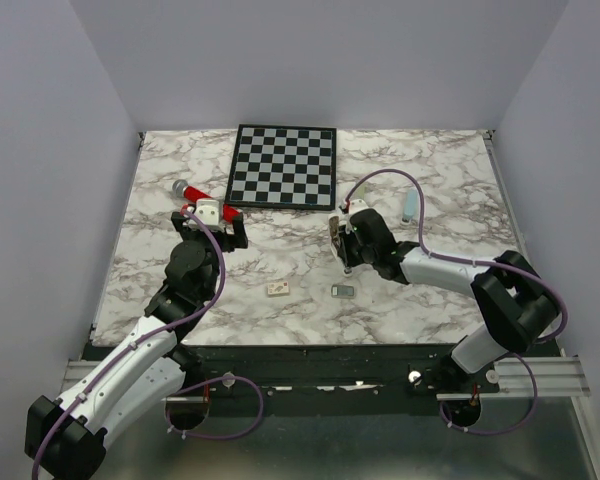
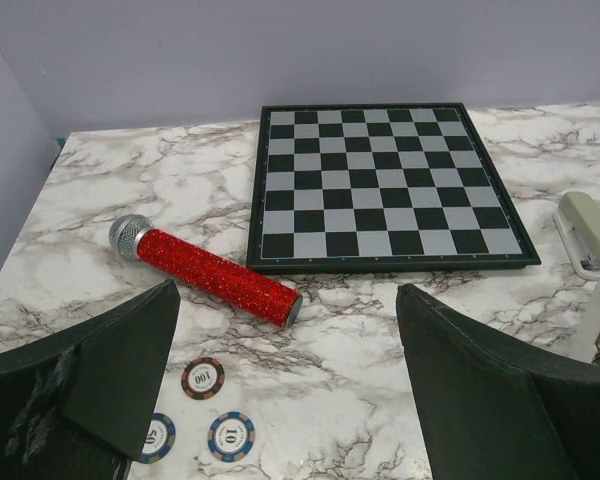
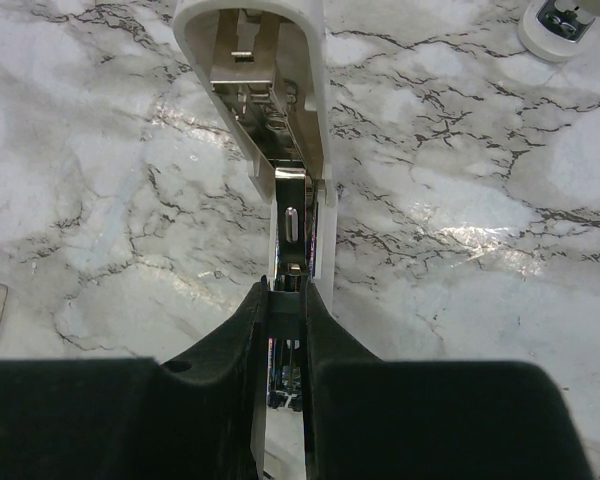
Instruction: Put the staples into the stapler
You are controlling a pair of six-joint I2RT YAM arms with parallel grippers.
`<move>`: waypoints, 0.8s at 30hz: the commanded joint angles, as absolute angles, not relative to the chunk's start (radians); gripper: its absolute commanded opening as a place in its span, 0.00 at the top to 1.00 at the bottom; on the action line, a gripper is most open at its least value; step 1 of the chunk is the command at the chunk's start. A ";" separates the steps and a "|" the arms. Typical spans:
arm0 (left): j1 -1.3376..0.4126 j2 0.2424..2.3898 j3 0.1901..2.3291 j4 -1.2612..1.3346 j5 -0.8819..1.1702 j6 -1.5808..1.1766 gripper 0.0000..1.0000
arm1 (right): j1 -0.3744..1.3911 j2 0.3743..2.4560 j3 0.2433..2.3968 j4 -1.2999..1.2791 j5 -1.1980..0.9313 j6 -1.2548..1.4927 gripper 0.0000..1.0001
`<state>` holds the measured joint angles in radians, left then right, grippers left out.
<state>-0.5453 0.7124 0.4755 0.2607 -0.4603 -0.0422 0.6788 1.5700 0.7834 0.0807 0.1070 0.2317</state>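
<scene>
The stapler (image 3: 292, 215) lies hinged open, its white lid (image 3: 250, 60) thrown back and the bare metal channel showing. My right gripper (image 3: 285, 300) is shut at the stapler's metal channel; in the top view the right gripper (image 1: 342, 242) holds the stapler (image 1: 337, 228) at mid-table. The stapler's pale lid also shows in the left wrist view (image 2: 590, 230). The staples (image 1: 342, 290), a small silvery-grey block, lie flat on the marble just in front of the right gripper, apart from it. My left gripper (image 1: 217, 228) is open and empty over the left part of the table (image 2: 288, 335).
A chessboard (image 1: 283, 165) lies at the back centre. A red glitter microphone (image 2: 205, 272) lies left of it. Three poker chips (image 2: 202, 378) lie under the left gripper. A small beige tile (image 1: 277, 289) lies left of the staples. A pale blue bar (image 1: 408, 205) lies at the back right.
</scene>
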 commanded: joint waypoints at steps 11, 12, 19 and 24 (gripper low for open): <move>-0.545 0.696 0.462 0.279 -0.457 -0.048 0.03 | 0.675 1.549 0.759 0.112 0.126 0.218 0.92; -0.545 0.696 0.463 0.279 -0.456 -0.048 0.03 | 0.675 1.551 0.758 0.113 0.126 0.218 0.93; -0.545 0.692 0.463 0.279 -0.457 -0.046 0.03 | 0.675 1.563 0.742 0.120 0.124 0.225 0.93; -0.545 0.692 0.463 0.279 -0.457 -0.046 0.03 | 0.675 1.566 0.739 0.123 0.117 0.227 0.93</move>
<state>-0.5453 0.7067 0.4755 0.2607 -0.4603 -0.0422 0.6788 1.5528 0.7532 0.0929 0.1070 0.2276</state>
